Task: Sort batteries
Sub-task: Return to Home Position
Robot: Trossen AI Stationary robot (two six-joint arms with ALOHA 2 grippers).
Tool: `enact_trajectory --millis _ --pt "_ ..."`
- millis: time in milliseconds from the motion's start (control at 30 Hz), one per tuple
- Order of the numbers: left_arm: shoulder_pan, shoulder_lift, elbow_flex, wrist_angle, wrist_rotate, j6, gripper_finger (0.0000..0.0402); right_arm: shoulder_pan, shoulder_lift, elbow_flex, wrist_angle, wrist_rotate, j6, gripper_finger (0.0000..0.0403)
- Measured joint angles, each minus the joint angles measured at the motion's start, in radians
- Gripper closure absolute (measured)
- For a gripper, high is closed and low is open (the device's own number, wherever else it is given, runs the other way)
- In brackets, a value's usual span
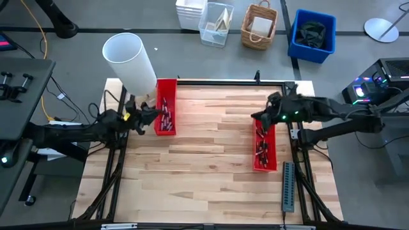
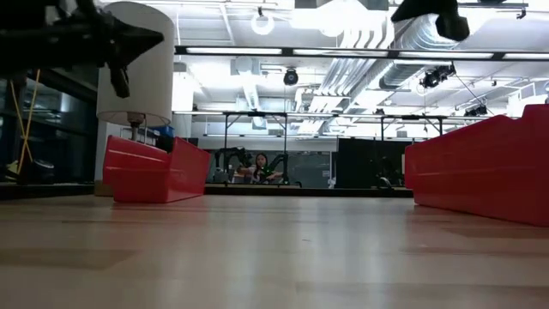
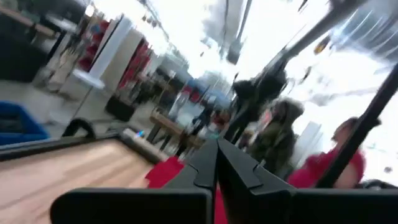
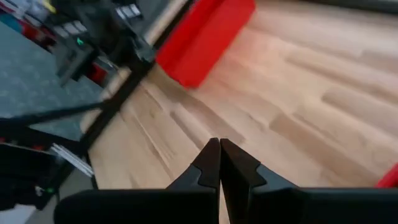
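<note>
High view: all batteries (image 1: pixel 165 116) lie inside the left tray (image 1: pixel 174 96) and the right tray (image 1: pixel 275 156), with none loose on the surface (image 1: pixel 211 153). Sorting looks complete. Step in hand, as I judge it: return to home pos.

- **Left gripper** (image 1: pixel 146 115): hovers just beside the left tray, arm stretched in from the side.
- **Right gripper** (image 1: pixel 261 117): hangs over one end of the right tray.
- **Both grippers:** fingers closed tip to tip, nothing held, per wrist views.

Next move calls for lifting clear of the tray walls, then folding both arms back w/o clipping a rim.
</note>
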Motion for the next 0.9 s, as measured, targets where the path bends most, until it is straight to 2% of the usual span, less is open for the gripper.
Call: enact_trajectory --millis 100,200,300,400,500,733,833,900 --pt "-0.027 -0.03 -0.064 0.1 -0.042 -0.023 0.04 0.049 0.021 -0.031 -0.005 0.0 0.037 0.0402" --pt "-0.039 -0.035 -0.063 -0.006 -0.064 -0.025 0.0401 0.091 0.02 -0.057 -0.004 -0.003 0.052 0.0402" --pt "-0.042 -0.036 -0.062 0.001 -0.079 -0.01 0.0401 0.132 -0.001 -0.08 -0.035 -0.009 0.064 0.0402" --pt "-0.041 -0.037 -0.061 0.034 -0.094 0.012 0.0401 0.176 -0.055 -0.081 -0.112 -0.009 0.077 0.0403" --pt "-0.041 -0.04 -0.06 0.031 -0.093 0.009 0.0401 0.222 -0.134 -0.081 -0.193 0.042 0.087 0.0403" --pt "-0.041 -0.04 -0.06 0.024 -0.091 -0.018 0.0401 0.248 -0.303 -0.081 -0.191 0.161 -0.09 0.0403" --pt "-0.041 -0.04 -0.06 0.023 -0.091 0.003 0.0401 0.241 -0.33 -0.083 -0.167 0.164 -0.162 0.0403" --pt "-0.041 -0.04 -0.06 0.023 -0.091 0.018 0.0401 0.234 -0.348 -0.132 -0.089 0.146 -0.197 0.0403"
